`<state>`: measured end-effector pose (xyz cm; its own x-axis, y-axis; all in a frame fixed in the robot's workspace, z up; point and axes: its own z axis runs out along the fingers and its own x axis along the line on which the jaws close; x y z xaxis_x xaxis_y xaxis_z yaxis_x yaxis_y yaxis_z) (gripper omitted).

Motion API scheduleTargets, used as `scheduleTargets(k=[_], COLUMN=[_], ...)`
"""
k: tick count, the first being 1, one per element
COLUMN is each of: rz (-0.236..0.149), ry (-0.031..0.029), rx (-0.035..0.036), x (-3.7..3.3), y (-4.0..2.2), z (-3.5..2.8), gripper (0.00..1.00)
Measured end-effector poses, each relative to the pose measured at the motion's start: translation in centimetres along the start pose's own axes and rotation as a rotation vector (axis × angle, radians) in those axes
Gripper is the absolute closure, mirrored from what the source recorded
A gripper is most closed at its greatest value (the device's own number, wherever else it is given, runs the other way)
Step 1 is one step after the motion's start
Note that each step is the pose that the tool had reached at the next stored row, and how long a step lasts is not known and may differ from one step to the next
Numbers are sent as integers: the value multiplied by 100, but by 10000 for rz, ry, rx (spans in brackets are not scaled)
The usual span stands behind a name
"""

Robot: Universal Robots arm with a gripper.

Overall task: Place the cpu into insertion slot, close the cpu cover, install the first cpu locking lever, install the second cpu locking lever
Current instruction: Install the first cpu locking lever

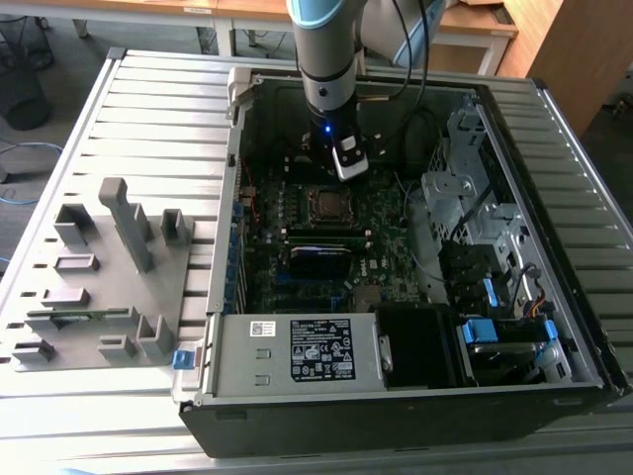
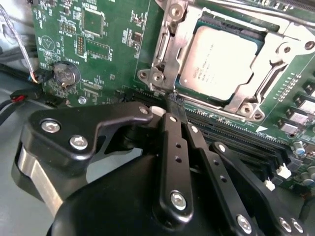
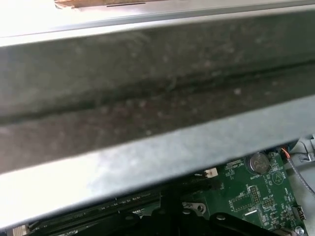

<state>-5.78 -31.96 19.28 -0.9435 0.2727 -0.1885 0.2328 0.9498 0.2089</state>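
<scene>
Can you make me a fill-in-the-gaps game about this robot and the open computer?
1. The motherboard is coloured ____.
2. The cpu lies under the silver cpu cover, which is folded ____ around it.
3. The pincer has its fingers pressed ____, with the tips near the cover's corner.
4. In the exterior view, the arm reaches down into the open computer ____.
Missing words: green; down; together; case.

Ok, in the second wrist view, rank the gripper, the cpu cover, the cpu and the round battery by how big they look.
1. gripper, though it sits closest to the camera, so its rank is unsure.
2. cpu cover, which frames the cpu.
3. cpu.
4. round battery.
</scene>
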Motion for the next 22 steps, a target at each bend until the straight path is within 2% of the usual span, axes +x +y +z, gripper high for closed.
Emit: scheduleTargets(k=[13,16,22], rz=[3,-3,3], ry=[4,-29,-29], rx=[-10,-22,-40], x=[-6,-6,-9], y=[3,3,7], z=[-4,-5,-26], gripper=[90,90,90])
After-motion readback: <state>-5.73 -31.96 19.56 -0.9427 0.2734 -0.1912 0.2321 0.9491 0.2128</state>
